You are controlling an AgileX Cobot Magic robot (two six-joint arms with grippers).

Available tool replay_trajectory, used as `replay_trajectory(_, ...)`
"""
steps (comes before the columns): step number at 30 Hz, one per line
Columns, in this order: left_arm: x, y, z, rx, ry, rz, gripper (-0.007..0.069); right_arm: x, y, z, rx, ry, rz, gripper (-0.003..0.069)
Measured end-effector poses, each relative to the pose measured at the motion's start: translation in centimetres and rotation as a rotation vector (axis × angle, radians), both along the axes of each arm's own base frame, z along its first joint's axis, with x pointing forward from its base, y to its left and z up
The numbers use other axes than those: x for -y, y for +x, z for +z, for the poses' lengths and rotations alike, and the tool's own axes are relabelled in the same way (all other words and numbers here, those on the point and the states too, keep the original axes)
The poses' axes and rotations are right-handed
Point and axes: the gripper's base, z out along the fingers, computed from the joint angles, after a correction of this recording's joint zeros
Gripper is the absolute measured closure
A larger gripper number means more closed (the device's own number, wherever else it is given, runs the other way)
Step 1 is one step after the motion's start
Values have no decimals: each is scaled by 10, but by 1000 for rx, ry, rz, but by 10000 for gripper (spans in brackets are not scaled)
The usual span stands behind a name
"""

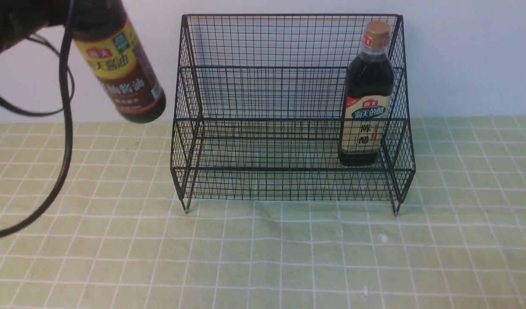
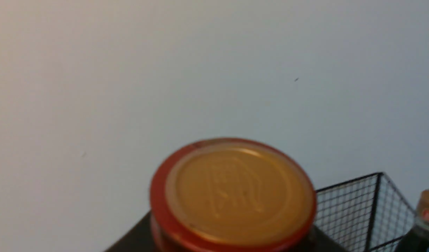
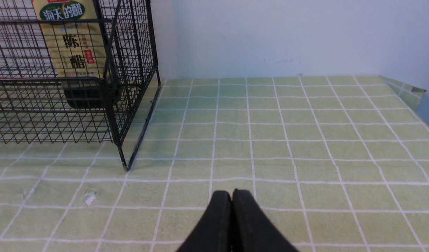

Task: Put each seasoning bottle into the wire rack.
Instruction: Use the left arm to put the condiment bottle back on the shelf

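Hanging cable (image 1: 66,141): a black loop is seen at the far left of the front view, draped down from the left arm in front of the table.
Left gripper (image 1: 70,17): shown only as a dark, blurred mass in the top-left corner of the front view. Its fingers cannot be made out singly. The soy sauce bottle's upper part is lost in that mass and the bottle is carried clear of the table, so the fingers are taken to be clamped on it.
Soy sauce bottle (image 1: 121,73): round and dark-filled, with a yellow-and-brown label. It is held in the air, tilted with its base toward the wire rack, and lies left of the rack and outside it. In the left wrist view its tan cap (image 2: 235,192), rimmed in red, is seen end-on against the wall.
Wire rack (image 1: 288,68): black mesh with a tall grid back, stood on the table against the white wall (image 1: 460,64).
Vinegar bottle (image 1: 366,107): squarish, with a tan cap and a cream label. It is stood upright inside the rack at its right end, behind the front mesh. The lowest tier bears it.
Right gripper (image 3: 232,191): seen only in the right wrist view, above the table, right of the rack and apart from it. Its fingers (image 3: 219,220) are pressed together with nothing between them.
Table (image 1: 263,257): covered by a green cloth with a white grid.
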Motion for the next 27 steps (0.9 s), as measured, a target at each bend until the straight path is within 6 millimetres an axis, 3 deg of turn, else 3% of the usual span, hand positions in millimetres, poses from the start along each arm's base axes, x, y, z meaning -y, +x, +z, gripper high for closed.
replay_trajectory(4,19,20,13,20,-15,-74,372,0,0,0,0,0,0,673)
replay_trajectory(7,33,40,9,5,-9,-109,372,0,0,0,0,0,0,673)
replay_trajectory(15,69,98,-28,-79,19,-172,374,0,0,0,0,0,0,673)
replay_trajectory(27,83,125,-51,-124,8,-210,375,0,0,0,0,0,0,673)
